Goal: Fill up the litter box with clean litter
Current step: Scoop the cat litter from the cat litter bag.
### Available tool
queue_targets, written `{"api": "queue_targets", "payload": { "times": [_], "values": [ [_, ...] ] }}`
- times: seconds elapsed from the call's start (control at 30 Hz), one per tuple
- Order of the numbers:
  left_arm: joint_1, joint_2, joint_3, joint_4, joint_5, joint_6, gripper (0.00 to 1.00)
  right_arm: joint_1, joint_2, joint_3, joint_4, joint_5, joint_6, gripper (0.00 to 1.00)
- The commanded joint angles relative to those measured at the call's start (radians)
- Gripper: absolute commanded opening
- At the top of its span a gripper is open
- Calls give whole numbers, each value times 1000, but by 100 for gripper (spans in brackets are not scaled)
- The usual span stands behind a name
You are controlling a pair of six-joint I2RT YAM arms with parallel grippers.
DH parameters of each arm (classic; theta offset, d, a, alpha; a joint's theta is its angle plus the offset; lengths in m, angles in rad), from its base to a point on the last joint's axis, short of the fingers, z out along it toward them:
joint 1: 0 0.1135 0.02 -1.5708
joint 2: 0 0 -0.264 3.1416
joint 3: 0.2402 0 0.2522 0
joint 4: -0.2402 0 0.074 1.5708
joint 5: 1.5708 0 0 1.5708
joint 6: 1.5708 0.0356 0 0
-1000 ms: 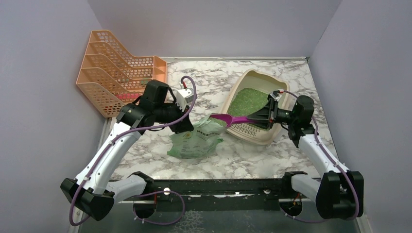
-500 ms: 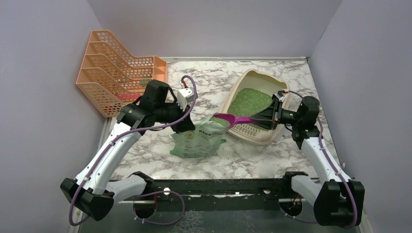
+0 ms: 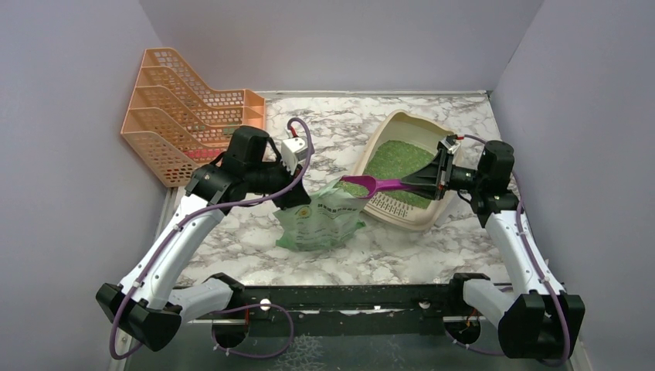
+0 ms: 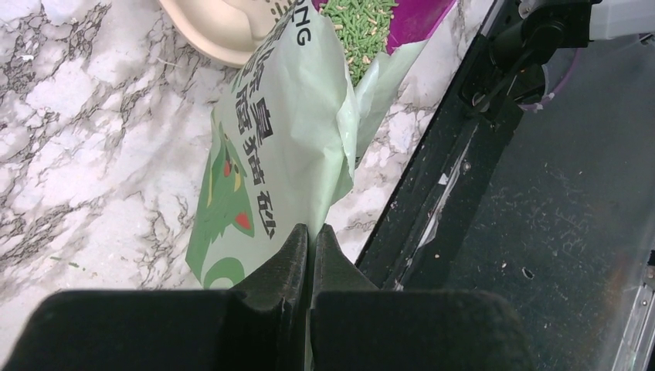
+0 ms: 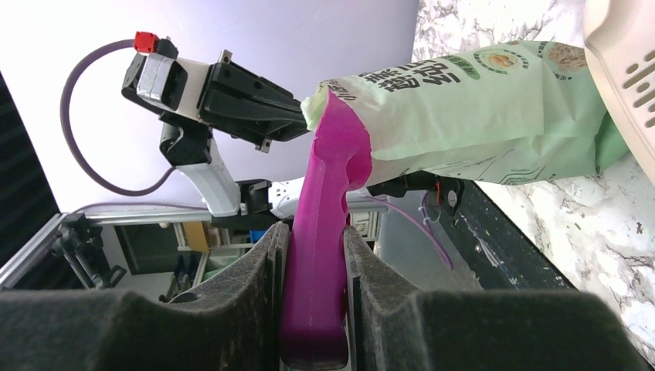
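The beige litter box [image 3: 408, 219] lies at the back right and holds a layer of green litter [image 3: 398, 158]. A pale green printed bag [image 3: 320, 224] stands just left of it, and my left gripper [image 3: 298, 199] is shut on its top edge. In the left wrist view the fingers [image 4: 311, 230] pinch the bag [image 4: 270, 154] flat. My right gripper [image 5: 314, 229] is shut on the handle of a magenta scoop [image 5: 336, 147]. The scoop's bowl [image 3: 357, 185] carries green granules [image 4: 359, 27] at the bag's mouth, by the box's slotted end.
An orange mesh file rack [image 3: 185, 112] stands at the back left against the wall. Grey walls close in three sides. A black base rail [image 3: 347, 297] runs along the near edge between the arm mounts.
My right arm has risen slightly, keeping the loaded scoop at the bag's mouth. The bag has shifted slightly right; the left grip is unchanged.
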Motion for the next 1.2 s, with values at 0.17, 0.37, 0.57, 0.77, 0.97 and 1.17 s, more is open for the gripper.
{"api": "queue_targets", "payload": {
  "times": [0.17, 0.37, 0.57, 0.77, 0.97, 1.17],
  "values": [
    [12, -26, 118, -25, -127, -9, 0, -22, -16, -4, 80, 41, 64, 1],
    [12, -16, 132, -44, -113, 13, 0, -22, 1, -14, 150, 25, 113, 1],
    [12, 1, 98, -42, -12, 35, 35, -23, 5, 46, -31, 28, -16, 1],
    [12, 9, 59, -42, 35, 68, 55, -23, -9, 49, -32, 46, -1, 1],
    [12, 34, 22, -40, 40, 100, 58, -28, -16, 56, -45, 48, 5, 1],
    [10, 70, -7, -36, -47, 113, 52, -51, -31, 79, -78, 36, -4, 1]
  ]
}}
